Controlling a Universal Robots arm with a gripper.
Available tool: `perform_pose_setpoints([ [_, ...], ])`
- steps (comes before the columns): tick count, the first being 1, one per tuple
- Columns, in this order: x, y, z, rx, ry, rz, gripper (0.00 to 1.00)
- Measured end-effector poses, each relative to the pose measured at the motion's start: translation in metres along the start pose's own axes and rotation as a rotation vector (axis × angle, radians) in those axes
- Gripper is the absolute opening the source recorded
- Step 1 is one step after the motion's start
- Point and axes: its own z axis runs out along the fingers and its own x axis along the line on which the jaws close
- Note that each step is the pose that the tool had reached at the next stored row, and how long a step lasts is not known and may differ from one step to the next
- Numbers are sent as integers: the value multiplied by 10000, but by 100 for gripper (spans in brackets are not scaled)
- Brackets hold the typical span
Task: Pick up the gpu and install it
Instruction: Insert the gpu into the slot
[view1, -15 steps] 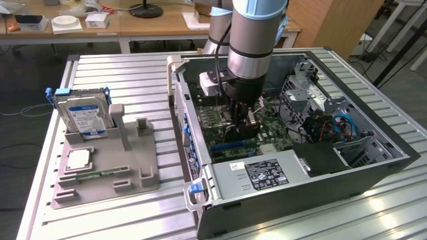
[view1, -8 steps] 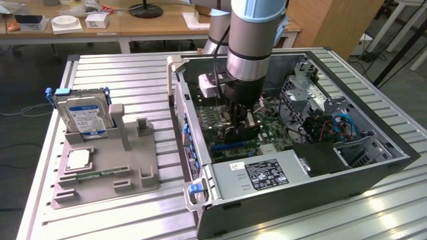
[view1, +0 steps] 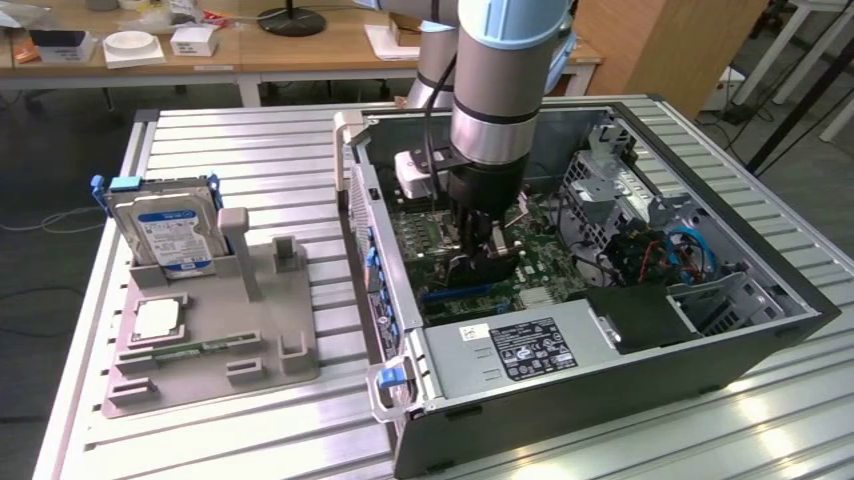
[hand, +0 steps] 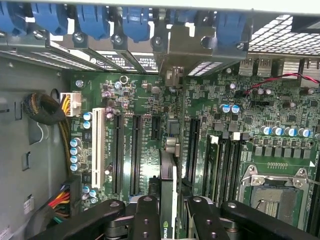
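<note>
Right under the lens: matte black fingers (hand: 145, 220) of the pincer (hand: 170, 222), clamped from both sides on the gpu (hand: 167, 170). Thin dark card, seen edge-on, standing upright over the green motherboard (hand: 145, 95), in line with the long black slots (hand: 134, 150). Silver bracket end up by the rear wall, near the blue plastic clips (hand: 95, 20). Tight in there: slots close on either flank, a white slot (hand: 98, 145) further off, a square metal processor socket (hand: 275, 192) on the other side. Cannot tell whether seated or just above.

From outside: arm straight down into the open steel case (view1: 601, 410), walls near all round, free room only above. Ribbed metal worktop (view1: 240, 140) alongside, with a hard drive (view1: 167, 230) upright in a grey moulded holder (view1: 274, 330), well apart.
</note>
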Motion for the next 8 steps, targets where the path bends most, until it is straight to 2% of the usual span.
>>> perform_pose_setpoints([
  [8, -2, 13, 18, 33, 1, 1, 26],
])
